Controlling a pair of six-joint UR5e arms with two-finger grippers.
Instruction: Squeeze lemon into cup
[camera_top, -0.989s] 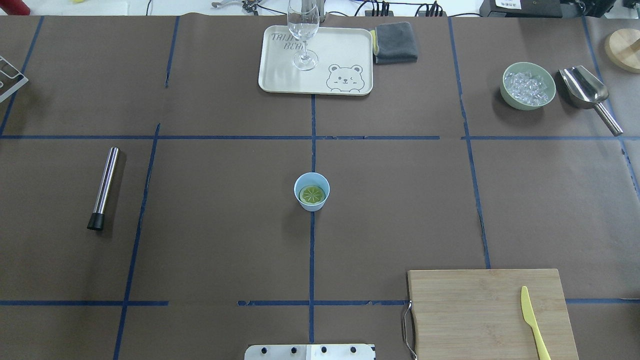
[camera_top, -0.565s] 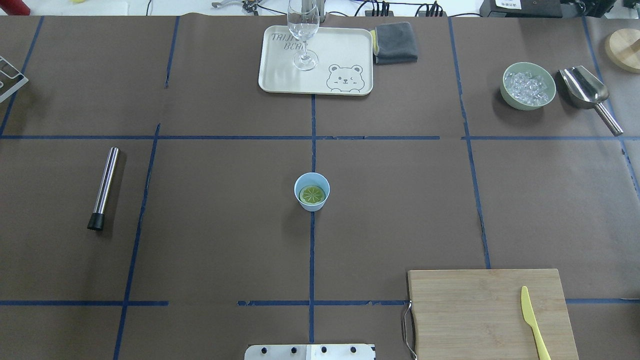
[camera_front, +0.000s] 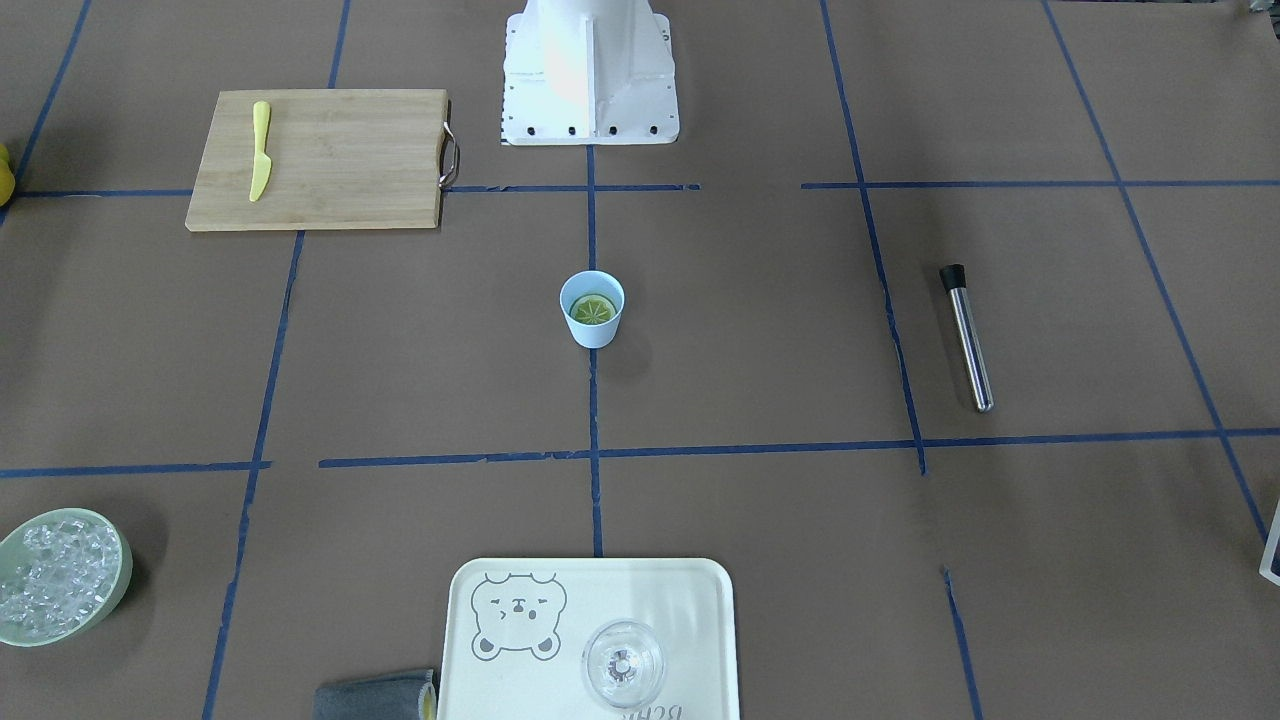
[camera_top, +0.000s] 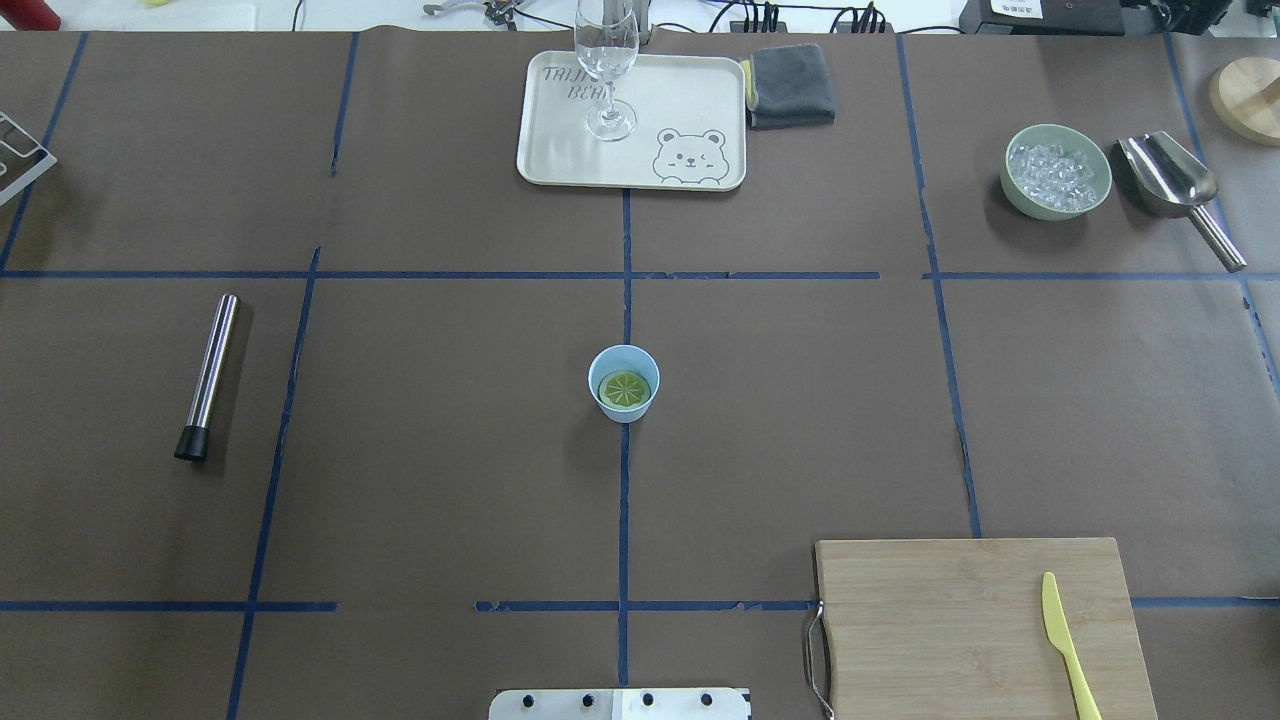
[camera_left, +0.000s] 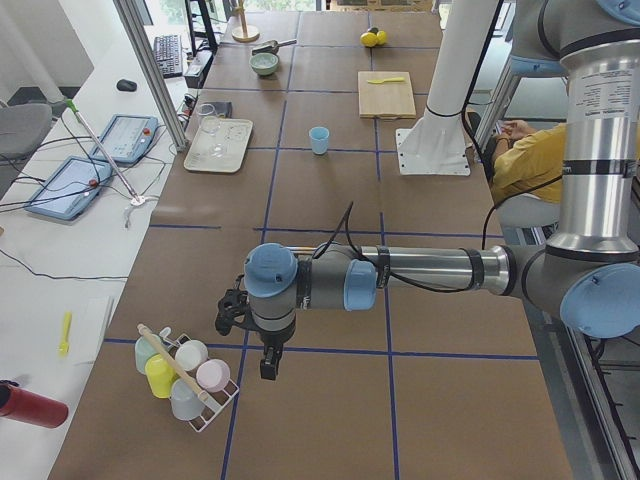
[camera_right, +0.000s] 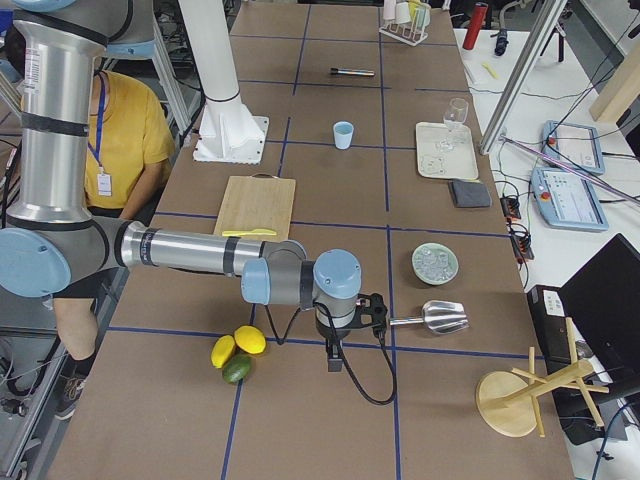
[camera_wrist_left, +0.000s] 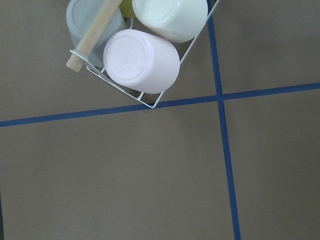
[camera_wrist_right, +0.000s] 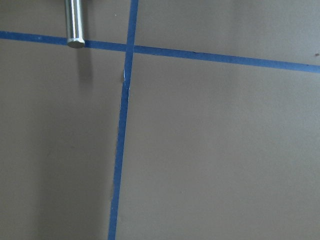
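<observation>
The light blue cup (camera_top: 624, 411) stands upright at the table's middle, on the centre tape line; it also shows in the front-facing view (camera_front: 594, 333). The lemon (camera_top: 624, 389) half lies inside it, cut face up, also in the front-facing view (camera_front: 593, 309). Neither gripper is near the cup. My left gripper (camera_left: 229, 314) hangs over the table's far left end beside a rack of cups (camera_left: 185, 375). My right gripper (camera_right: 376, 315) is at the far right end by the scoop's handle. I cannot tell whether either is open or shut.
A cutting board (camera_top: 975, 625) with a yellow plastic knife (camera_top: 1065, 640) lies at the front right. A tray (camera_top: 660, 120) with a clear glass (camera_top: 606, 70), a grey cloth (camera_top: 792, 85), a green bowl of ice (camera_top: 1057, 172), a metal scoop (camera_top: 1175, 185) and a steel rod (camera_top: 208, 375) are around.
</observation>
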